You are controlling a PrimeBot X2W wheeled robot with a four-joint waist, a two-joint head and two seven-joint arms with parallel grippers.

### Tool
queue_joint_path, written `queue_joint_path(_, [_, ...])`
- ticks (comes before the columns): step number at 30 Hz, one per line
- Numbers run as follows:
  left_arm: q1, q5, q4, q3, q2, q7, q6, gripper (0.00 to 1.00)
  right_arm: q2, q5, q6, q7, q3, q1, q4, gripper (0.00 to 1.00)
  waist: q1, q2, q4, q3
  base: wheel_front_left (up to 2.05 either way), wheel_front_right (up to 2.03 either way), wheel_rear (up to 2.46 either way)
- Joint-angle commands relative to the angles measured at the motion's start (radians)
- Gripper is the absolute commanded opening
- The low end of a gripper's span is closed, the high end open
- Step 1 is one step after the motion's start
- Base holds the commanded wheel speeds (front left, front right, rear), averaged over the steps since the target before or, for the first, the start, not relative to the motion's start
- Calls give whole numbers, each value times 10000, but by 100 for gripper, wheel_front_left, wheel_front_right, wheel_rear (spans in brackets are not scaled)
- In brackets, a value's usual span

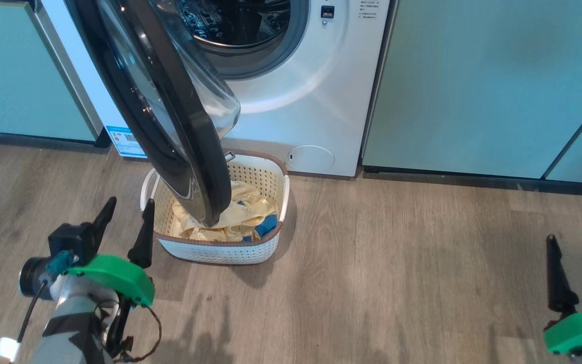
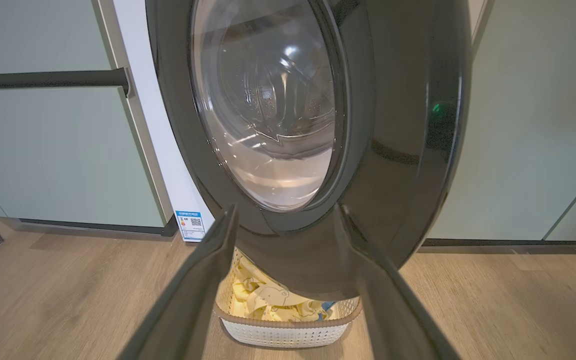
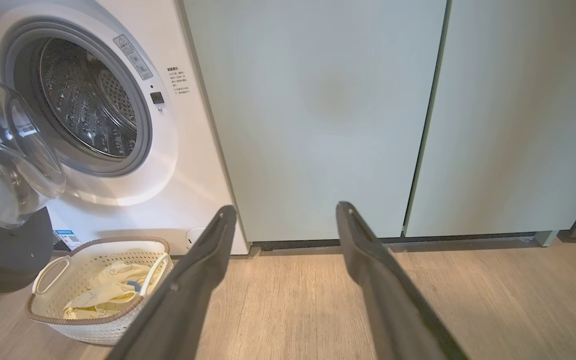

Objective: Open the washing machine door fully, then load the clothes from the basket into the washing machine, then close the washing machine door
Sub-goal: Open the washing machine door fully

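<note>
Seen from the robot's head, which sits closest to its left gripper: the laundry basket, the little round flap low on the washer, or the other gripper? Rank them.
From the left gripper:
1. basket, just right of it, beside one finger.
2. round flap, farther right, low on the washing machine.
3. right gripper, far across the floor at the right edge.

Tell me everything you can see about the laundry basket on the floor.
The basket is a rectangular tub of cream-white plastic with perforated walls, a brown band around the rim and a white loop handle at either end. It stands upright on the wood floor before the washing machine, holding pale yellow clothes and a blue piece. The open door juts out over it; whether they touch is unclear.
</note>
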Motion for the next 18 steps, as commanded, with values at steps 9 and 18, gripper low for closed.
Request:
queue_joint_path(9, [-448,-55,-136,377,253,-63,-11,100,54,-511,2,-95,243,194,-359,100,0,0,-6,-18,0,0,0])
queue_joint_path(18, [-481,-76,-94,532,191,-63,-11,100,103,-647,2,-95,333,307,-377,100,0,0,-12,-70,0,0,0])
